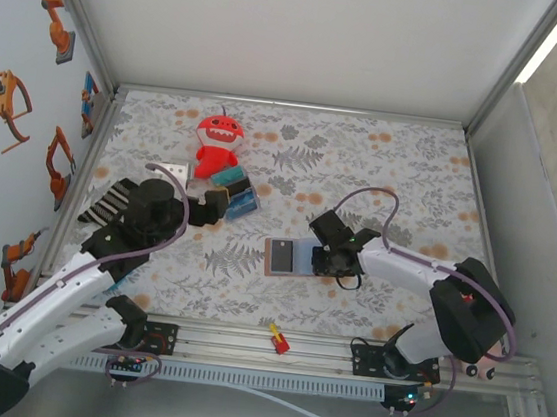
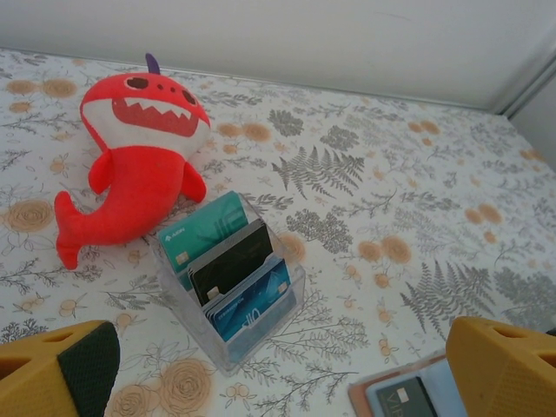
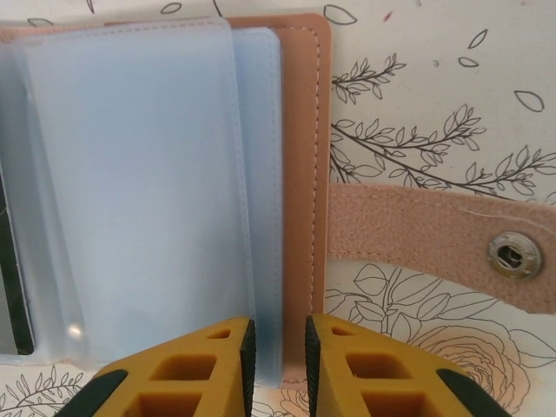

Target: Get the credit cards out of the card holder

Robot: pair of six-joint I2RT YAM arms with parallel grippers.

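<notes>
Worktop (image 1: pixel 414 164), floral cover, walled at left, far and right edges, rail along the near edge; the far right quarter lies bare, free room for moving. One card holder (image 1: pixel 288 258), open flat near the centre, pale blue sleeves up, one snap strap (image 3: pixel 452 239) off its right edge. One right tool (image 3: pixel 278 347), fingers drawn narrow astride the sleeve's edge; cannot tell if it pinches. One left tool (image 2: pixel 278 382), spread wide, hovering near one clear stand (image 2: pixel 234 287) with three cards: teal, black, blue. One red plush shark (image 2: pixel 139 165) touching the stand's far side.
</notes>
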